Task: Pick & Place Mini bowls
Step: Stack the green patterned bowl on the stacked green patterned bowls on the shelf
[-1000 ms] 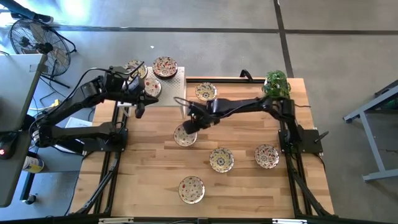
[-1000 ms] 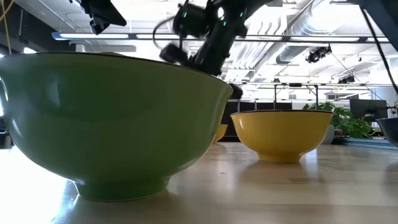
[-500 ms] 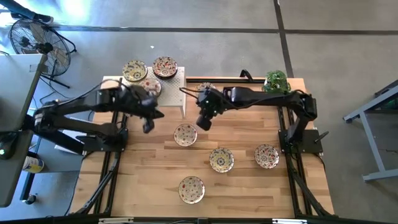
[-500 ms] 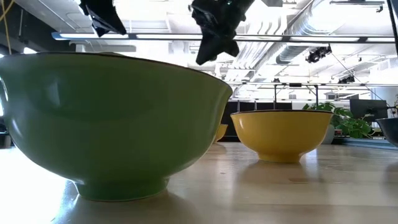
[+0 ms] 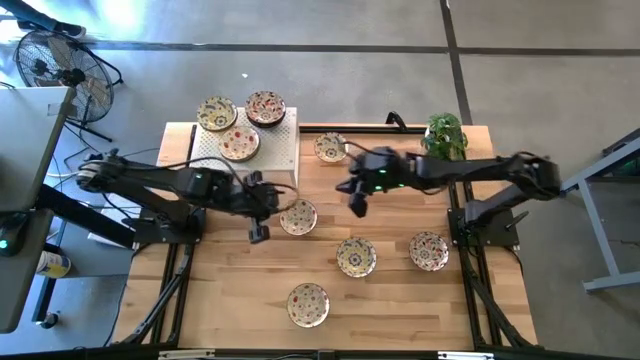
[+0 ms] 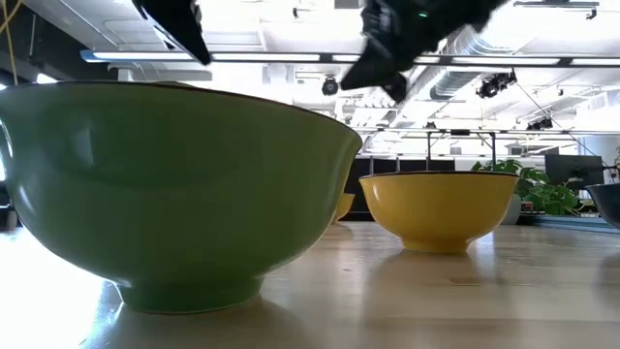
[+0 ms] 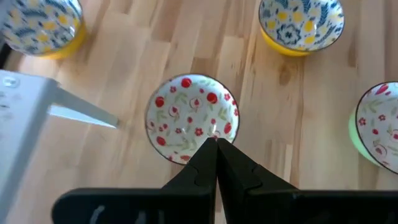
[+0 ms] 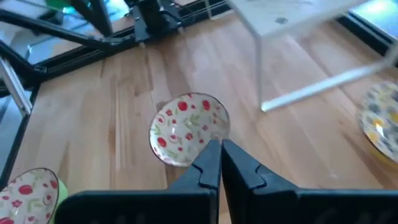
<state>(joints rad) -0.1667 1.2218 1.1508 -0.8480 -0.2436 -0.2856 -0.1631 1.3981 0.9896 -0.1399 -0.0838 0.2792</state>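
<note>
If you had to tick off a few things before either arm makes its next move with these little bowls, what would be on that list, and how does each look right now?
1. Left gripper empty and shut: ok; its fingers meet with nothing between them in the left wrist view.
2. Right gripper empty and shut: ok.
3. Red-flowered bowl upright on the table between the two grippers: ok.
4. Nothing stacked in that bowl: ok.
5. White rack has room for another bowl: cannot tell; three bowls already sit on it.
6. Other loose bowls clear of the arms: ok.
</note>
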